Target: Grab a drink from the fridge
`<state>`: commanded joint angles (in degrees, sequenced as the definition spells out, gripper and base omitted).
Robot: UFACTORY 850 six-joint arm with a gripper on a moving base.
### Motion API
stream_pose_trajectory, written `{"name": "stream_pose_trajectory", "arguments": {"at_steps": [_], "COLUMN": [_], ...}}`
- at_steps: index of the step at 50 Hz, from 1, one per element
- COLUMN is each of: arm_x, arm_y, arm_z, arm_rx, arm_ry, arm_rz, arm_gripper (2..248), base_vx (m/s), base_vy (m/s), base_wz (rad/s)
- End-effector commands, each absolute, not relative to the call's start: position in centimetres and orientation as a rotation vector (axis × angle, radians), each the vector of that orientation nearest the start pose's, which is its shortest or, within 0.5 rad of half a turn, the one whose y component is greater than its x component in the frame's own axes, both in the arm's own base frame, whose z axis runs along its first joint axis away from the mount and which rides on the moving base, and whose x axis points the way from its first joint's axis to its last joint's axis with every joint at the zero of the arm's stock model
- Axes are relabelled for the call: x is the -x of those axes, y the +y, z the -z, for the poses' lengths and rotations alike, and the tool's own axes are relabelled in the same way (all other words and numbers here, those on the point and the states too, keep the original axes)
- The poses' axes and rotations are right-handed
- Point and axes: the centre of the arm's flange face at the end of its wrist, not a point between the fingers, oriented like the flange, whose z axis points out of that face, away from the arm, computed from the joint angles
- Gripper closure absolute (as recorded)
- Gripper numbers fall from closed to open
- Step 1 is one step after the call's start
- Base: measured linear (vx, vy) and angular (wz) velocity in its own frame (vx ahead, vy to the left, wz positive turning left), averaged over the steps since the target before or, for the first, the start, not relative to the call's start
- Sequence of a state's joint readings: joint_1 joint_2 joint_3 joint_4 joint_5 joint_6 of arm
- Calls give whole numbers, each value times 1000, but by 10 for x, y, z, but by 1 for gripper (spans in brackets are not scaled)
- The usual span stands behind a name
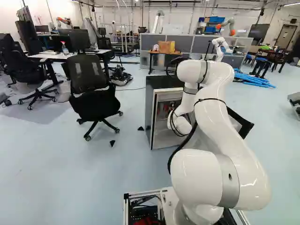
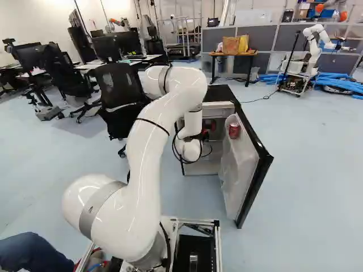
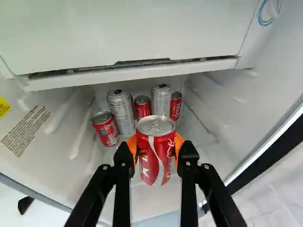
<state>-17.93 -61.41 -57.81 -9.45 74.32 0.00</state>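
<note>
Pale blue floor (image 1: 56, 173) spreads across a large workroom, with a black mesh-backed office chair (image 1: 86, 89) beside a small fridge with a black top and white interior (image 1: 149, 110). Grey partition panels (image 2: 264, 38) stand farther back, near another robot, white and one-armed (image 2: 312, 51). The fridge's black-edged, white-lined door (image 2: 247, 175) is open, and a red can (image 2: 234, 130) sits on its inner side, near the upper edge.

The white arm (image 2: 150, 153) reaches into the fridge opening, carrying the black gripper with orange pads (image 2: 205, 136). In the wrist view, the gripper (image 3: 156, 151) is closed around a red soda can with a silver top and white markings (image 3: 156, 158), its fingers parted by the can's width and a pad pressed to each side. The held can is upright, below the front edge of the white upper compartment (image 3: 128, 75); whether its base touches the fridge floor is unclear.

Behind it, toward the back edge, stand a tall silver can (image 3: 121, 112), a small red can (image 3: 142, 107), a second silver can (image 3: 161, 100) and a slim red can (image 3: 175, 106). Another red can (image 3: 105, 128) sits nearer the wall with the yellow sticker (image 3: 4, 107).
</note>
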Motion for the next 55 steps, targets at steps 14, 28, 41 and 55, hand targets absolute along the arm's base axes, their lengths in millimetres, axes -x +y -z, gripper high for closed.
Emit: {"name": "stream_pose_trajectory", "arguments": {"at_steps": [14, 28, 41, 55], "arm_x": [-500, -472, -456, -442], "arm_y": [-151, -146, -141, -137], "arm_z": [-112, -137, -156, -176], "arm_rx": [2636, 2651, 2651, 2646], "arm_ry": [219, 233, 236, 235], "arm_rz": [1835, 1815, 1816, 1826], "arm_gripper": [152, 152, 152, 152], "base_vx": [0, 0, 0, 0], "base_vy": [0, 0, 0, 0], "base_wz": [0, 0, 0, 0]}}
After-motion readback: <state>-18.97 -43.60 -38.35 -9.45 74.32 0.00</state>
